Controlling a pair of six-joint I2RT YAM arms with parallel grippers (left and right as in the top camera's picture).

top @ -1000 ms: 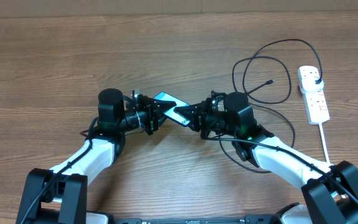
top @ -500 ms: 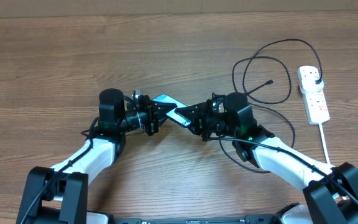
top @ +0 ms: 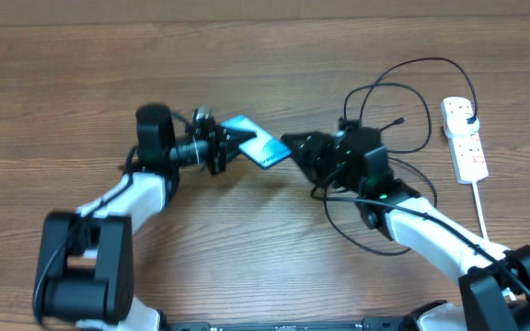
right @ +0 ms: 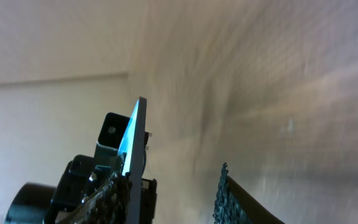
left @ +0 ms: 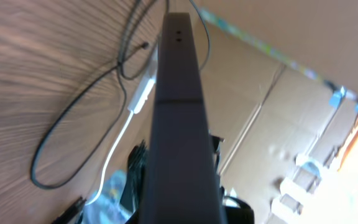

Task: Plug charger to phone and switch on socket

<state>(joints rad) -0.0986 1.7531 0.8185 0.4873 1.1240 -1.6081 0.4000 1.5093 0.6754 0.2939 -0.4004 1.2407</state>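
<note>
Currently my left pincer (top: 221, 147) is clamping shut on one end of the phone (top: 258, 147) and holding it up off the wooden surface (top: 63, 83), tilted, with its light blue screen showing to the overhead camera. In my left wrist view the phone (left: 178, 112) is running up the middle as a dark bar seen edge-on. My right pincer (top: 300, 147) is hovering just beside the phone's free end and gripping nothing. My right wrist view is showing two textured pads (right: 224, 193), with open space between them and the phone (right: 135, 140) standing apart from them, so the pincer is reading as parted, though I cannot tell how wide.

Over to my right, the charger cable (top: 403, 69) is lying in loose loops on the surface, and its small connector tip (top: 400, 120) is resting inside a loop, well apart from the phone. Beyond it the white power strip (top: 465, 138) is lying flat with the white plug head (top: 468, 117) sitting at its far end, its thick white cord (top: 482, 211) trailing toward me.
</note>
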